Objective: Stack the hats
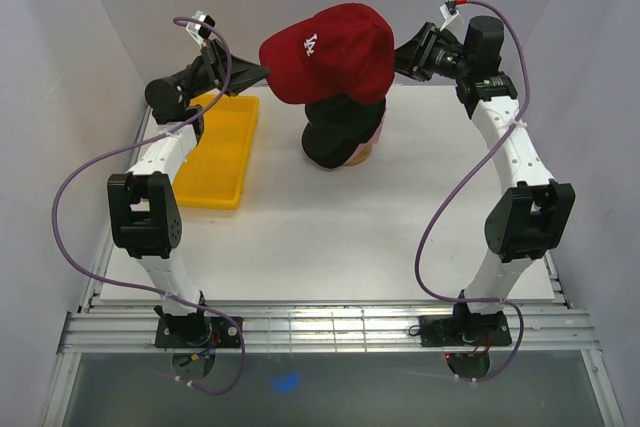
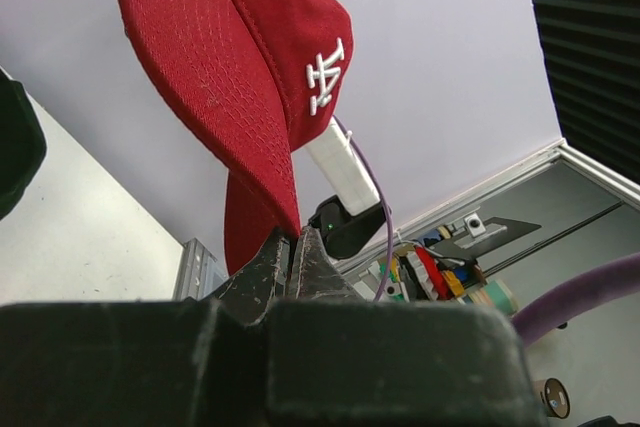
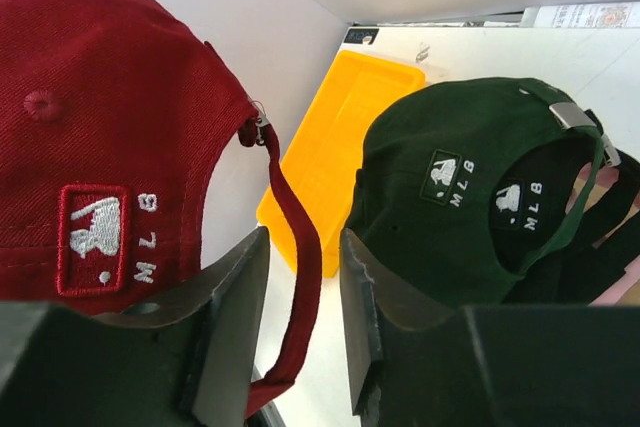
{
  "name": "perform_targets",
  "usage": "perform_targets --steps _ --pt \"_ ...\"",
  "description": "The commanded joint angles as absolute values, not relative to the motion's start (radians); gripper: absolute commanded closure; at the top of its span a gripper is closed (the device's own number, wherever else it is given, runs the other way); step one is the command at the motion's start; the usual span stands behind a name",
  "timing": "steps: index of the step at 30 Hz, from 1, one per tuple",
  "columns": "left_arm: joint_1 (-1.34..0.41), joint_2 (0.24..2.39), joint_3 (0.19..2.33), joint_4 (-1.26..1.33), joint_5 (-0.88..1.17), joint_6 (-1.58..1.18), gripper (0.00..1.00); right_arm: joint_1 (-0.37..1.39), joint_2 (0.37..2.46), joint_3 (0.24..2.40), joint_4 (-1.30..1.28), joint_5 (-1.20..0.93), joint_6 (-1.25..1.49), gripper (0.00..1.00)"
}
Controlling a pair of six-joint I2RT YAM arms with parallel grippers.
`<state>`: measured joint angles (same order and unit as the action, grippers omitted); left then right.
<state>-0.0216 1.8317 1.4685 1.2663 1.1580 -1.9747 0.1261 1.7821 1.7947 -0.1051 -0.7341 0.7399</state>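
A red hat [image 1: 335,47] with a white logo hangs in the air over the stack at the back of the table. My left gripper [image 1: 255,74] is shut on the edge of its brim [image 2: 230,57], pinched at the jaw tips [image 2: 293,235]. My right gripper [image 1: 400,55] is behind the red hat [image 3: 100,147]. Its jaws [image 3: 305,242] stand apart around the hat's loose red back strap [image 3: 300,247], with a gap on each side. Below sits a dark green hat [image 3: 440,207] over a black hat [image 3: 560,217], seen from above as a dark stack [image 1: 335,137].
A yellow plastic tray [image 1: 215,162] lies on the table's left side, under my left arm; it also shows past the red strap as a yellow tray [image 3: 340,147]. The stand's pale rim [image 1: 368,150] peeks out under the stack. White walls close in on three sides.
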Motion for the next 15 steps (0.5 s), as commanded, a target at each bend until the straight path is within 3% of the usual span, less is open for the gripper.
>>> perform_targets --steps 1,15 --pt "-0.021 1.832 1.517 1.312 1.134 -1.967 1.00 0.130 1.738 1.789 -0.092 -0.750 0.724 0.61" --pt "-0.008 1.842 1.425 1.336 1.161 -1.928 1.00 0.124 1.856 2.046 -0.350 -0.538 0.557 0.78"
